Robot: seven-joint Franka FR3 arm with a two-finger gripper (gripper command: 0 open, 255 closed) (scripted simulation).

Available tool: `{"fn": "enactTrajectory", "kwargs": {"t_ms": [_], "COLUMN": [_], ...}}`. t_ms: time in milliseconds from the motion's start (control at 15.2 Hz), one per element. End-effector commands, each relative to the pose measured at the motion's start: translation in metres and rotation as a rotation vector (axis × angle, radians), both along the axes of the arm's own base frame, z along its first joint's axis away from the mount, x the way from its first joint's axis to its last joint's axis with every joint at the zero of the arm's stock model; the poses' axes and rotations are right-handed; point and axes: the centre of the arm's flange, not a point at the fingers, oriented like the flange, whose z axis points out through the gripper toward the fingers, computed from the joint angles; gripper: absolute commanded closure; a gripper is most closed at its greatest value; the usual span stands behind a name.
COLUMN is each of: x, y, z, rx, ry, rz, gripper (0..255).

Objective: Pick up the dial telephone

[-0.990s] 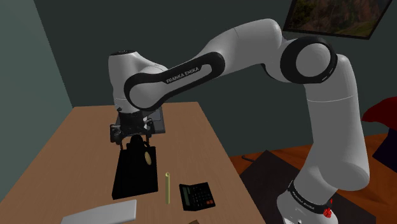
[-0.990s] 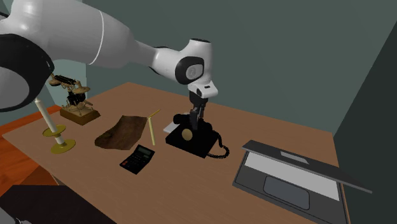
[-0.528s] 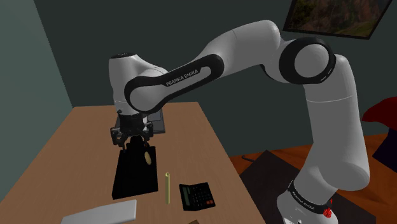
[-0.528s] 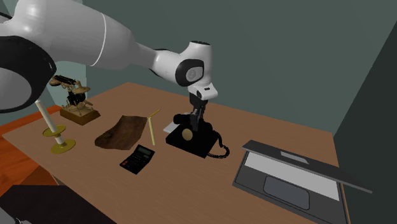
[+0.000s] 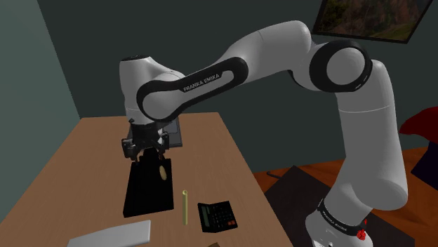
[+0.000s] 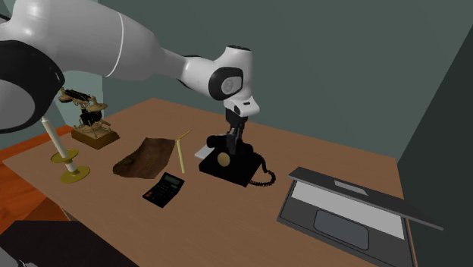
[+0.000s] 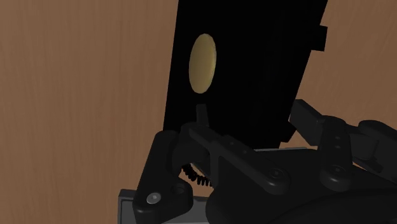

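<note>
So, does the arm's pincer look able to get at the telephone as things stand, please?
Probably yes: the pincer is right at the top of the black telephone, nothing stands between them, and the calculator and laptop lie well apart from it.

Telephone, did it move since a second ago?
Yes. The gripper dipped, closed on the black telephone and raised it slightly off the table. The calculator and the laptop stayed put.
</note>
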Motion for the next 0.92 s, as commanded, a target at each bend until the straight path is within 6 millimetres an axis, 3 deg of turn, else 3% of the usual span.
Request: {"fn": "enactTrajectory", "kwargs": {"t_ms": [0, 726, 858], "x": [0.000, 0.000, 0.000], "y": [0.000, 0.000, 0.000], "z": [0.012, 0.070, 0.071], "rx": [0.002, 0.002, 0.002], "ry": [-0.002, -0.002, -0.002], "rz": [0.000, 0.000, 0.000], "gripper": [255, 255, 255]}}
